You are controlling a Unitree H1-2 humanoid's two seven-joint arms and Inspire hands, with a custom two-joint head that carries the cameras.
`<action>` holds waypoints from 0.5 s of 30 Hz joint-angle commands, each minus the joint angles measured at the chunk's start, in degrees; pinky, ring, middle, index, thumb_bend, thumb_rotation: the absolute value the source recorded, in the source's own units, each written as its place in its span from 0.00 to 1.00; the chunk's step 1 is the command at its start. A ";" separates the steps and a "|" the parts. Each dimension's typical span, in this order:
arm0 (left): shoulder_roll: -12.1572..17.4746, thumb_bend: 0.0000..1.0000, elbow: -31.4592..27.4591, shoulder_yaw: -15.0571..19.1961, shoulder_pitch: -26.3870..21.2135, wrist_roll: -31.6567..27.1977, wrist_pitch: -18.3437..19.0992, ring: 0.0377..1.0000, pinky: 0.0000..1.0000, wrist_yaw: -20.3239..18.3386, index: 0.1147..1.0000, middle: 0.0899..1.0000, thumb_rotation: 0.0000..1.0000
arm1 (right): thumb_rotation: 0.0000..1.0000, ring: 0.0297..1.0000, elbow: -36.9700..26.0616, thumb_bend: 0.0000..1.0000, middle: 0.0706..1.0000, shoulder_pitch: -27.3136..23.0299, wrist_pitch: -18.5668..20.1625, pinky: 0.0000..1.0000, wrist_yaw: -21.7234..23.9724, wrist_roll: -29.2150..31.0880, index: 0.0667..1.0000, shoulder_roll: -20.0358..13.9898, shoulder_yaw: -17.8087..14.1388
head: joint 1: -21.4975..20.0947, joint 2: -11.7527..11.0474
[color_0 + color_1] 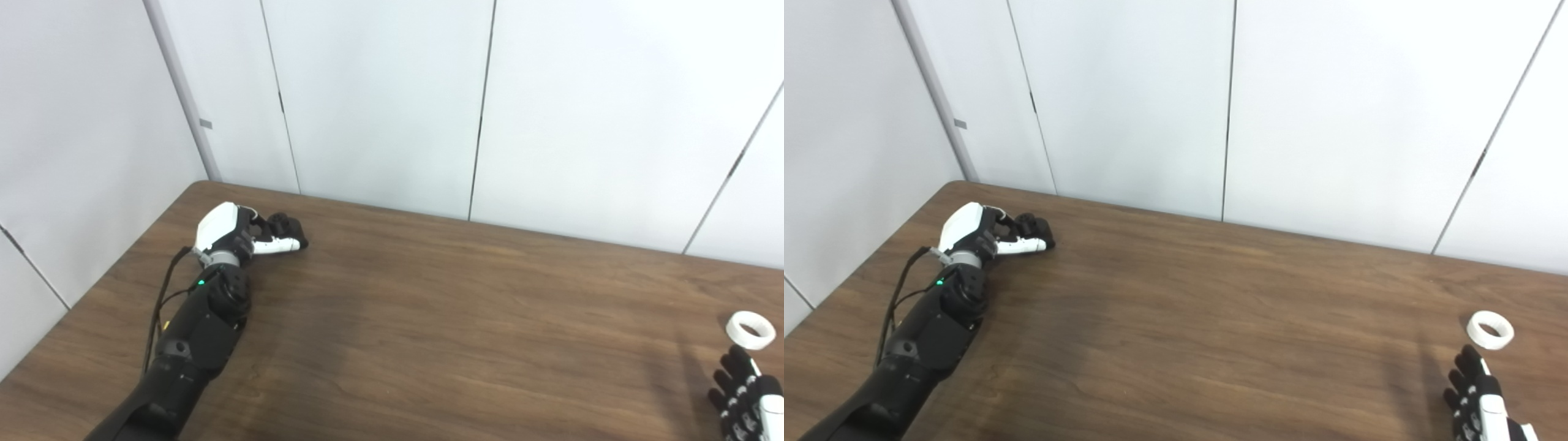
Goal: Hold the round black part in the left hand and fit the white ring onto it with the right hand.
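Two pickups pending: left hand (245,231) curls at the round black plastic part (286,226), grip unclear; right hand (1479,392), fingers spread, must reach four o'clock for the white plastic ring (1490,329).

- Round black part (286,228): a small dark piece at about ten o'clock on the worktop (429,306), near the far left corner. The fingers of the left hand (245,233) partly hide it, so its exact shape is hard to make out.
- White ring (750,330): a short, thick hoop with an open centre, lying flat at about four o'clock near the right edge, just beyond the fingertips of the right hand (744,392), not touching them.
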 commanded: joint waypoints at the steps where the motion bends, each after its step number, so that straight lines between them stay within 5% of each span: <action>1: 1.72 0.52 -0.41 -0.23 -2.36 0.47 -1.82 0.85 0.77 0.92 0.42 0.78 0.05 | 1.00 1.00 -1.44 0.35 1.00 -1.17 -1.81 1.00 0.37 0.34 1.00 -0.63 -0.49 | 0.03 0.02; 9: 1.75 0.52 -3.08 -0.43 -1.17 0.63 -2.06 0.85 0.79 1.12 0.42 0.77 0.05 | 1.00 1.00 -1.71 0.35 1.00 -1.32 -1.45 1.00 -0.47 -0.54 1.00 -0.08 -0.42 | -0.67 0.15; 15: 0.66 0.52 -11.62 -0.37 1.62 0.82 -0.17 0.89 0.85 -0.29 0.42 0.78 0.05 | 1.00 0.99 -1.98 0.35 1.00 -1.37 -1.32 1.00 -0.59 -1.04 1.00 0.25 0.02 | -1.36 0.30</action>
